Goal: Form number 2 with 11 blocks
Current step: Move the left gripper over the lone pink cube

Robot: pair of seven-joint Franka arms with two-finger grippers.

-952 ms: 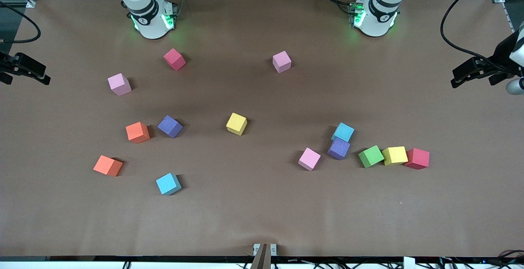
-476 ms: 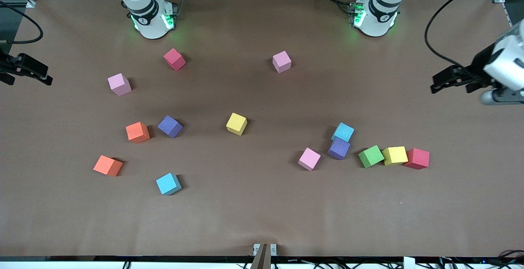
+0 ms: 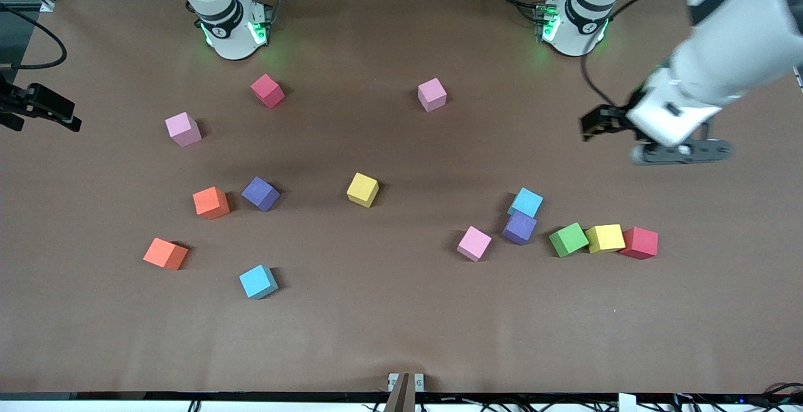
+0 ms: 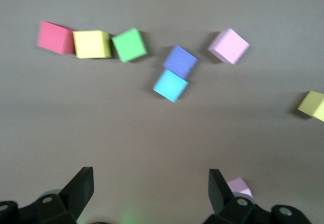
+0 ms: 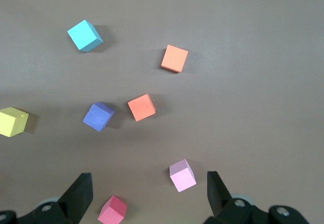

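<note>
since a second ago the left gripper (image 3: 596, 128) has swung in from the table's edge and now hangs, fingers apart and empty, over bare table (image 3: 401, 337) above the sky-blue cube (image 3: 525, 202) and purple cube (image 3: 519, 228), which touch. beside them sit the green cube (image 3: 568, 239), yellow cube (image 3: 605, 238) and crimson cube (image 3: 640, 242) in a touching row. the right gripper (image 3: 37, 108) waits at its table end, fingers apart. no number 2 is formed; the blocks lie scattered.

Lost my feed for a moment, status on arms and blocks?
Left gripper open, empty, over bare table above the green block. Right gripper open, waiting at the table's edge. Blocks all scattered, no 2 started. Red cube touching a yellow block.
</note>
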